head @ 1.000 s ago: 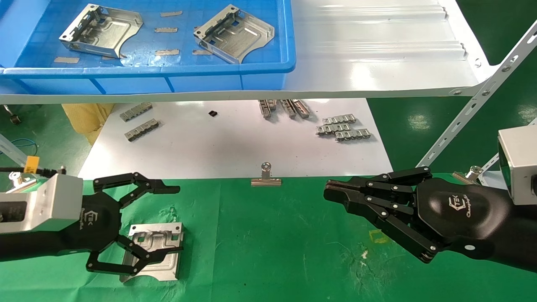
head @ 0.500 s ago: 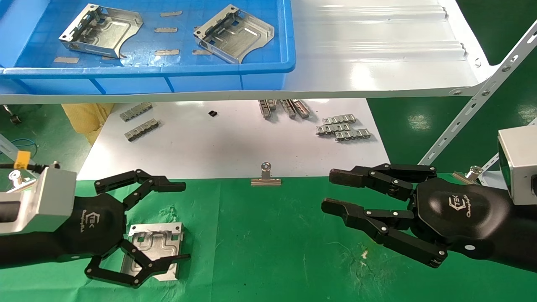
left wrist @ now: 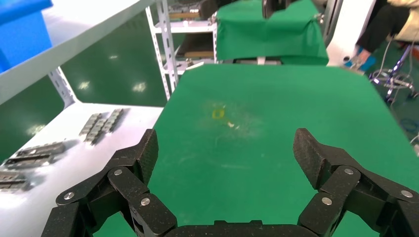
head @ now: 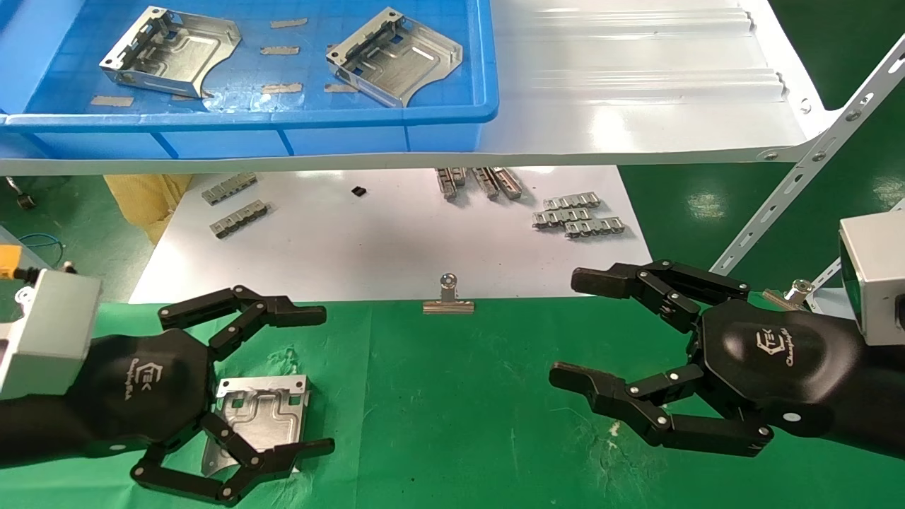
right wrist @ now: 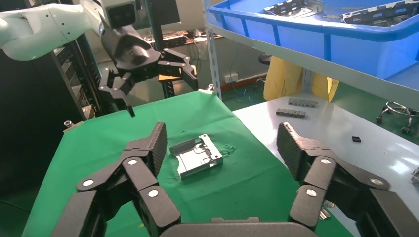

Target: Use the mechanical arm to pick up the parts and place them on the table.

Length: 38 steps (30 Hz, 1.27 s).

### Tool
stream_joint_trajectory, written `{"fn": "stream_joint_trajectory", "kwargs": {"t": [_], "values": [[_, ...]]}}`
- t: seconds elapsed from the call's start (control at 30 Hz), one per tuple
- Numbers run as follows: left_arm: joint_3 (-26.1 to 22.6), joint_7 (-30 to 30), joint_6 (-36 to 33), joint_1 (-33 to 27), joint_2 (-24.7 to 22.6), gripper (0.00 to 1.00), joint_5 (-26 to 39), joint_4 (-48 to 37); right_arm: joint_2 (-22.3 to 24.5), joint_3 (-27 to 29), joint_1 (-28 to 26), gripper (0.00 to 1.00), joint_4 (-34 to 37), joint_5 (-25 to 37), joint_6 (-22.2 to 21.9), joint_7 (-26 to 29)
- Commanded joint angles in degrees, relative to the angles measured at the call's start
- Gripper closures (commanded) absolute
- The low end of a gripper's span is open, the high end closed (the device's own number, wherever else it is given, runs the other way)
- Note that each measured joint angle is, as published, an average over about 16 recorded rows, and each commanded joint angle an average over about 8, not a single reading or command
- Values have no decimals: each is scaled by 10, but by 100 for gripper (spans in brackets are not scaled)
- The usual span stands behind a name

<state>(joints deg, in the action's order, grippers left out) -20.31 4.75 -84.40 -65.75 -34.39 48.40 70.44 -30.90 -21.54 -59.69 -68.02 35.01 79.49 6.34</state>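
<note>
One silver bracket lies flat on the green table at the front left; it also shows in the right wrist view. My left gripper is open wide and empty, its fingers spread above and around the bracket without holding it. In the left wrist view the left gripper frames only bare green cloth. Two more brackets lie in the blue tray on the shelf. My right gripper is open and empty over the cloth at the right.
A glossy white board behind the cloth holds small grey linked strips. A silver binder clip sits at the cloth's back edge. The white shelf overhangs, with a slanted strut at the right.
My left gripper has spread wider and stayed over the bracket, which stays on the cloth. My right gripper has gone from shut to wide open.
</note>
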Motion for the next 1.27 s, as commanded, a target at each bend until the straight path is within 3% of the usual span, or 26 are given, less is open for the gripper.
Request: {"fn": "stream_joint_trajectory", "kwargs": {"t": [0.03,0.67,1.27], "values": [[5,6,-1,4,-1,0,-7,3,0,0,0,0,0,0,0,0],[44,61,-13,43,-6,0,-68,32,0,0,0,0,0,0,0,0],[45,61,-14,44,-7,0,-69,33,0,0,0,0,0,0,0,0]]}}
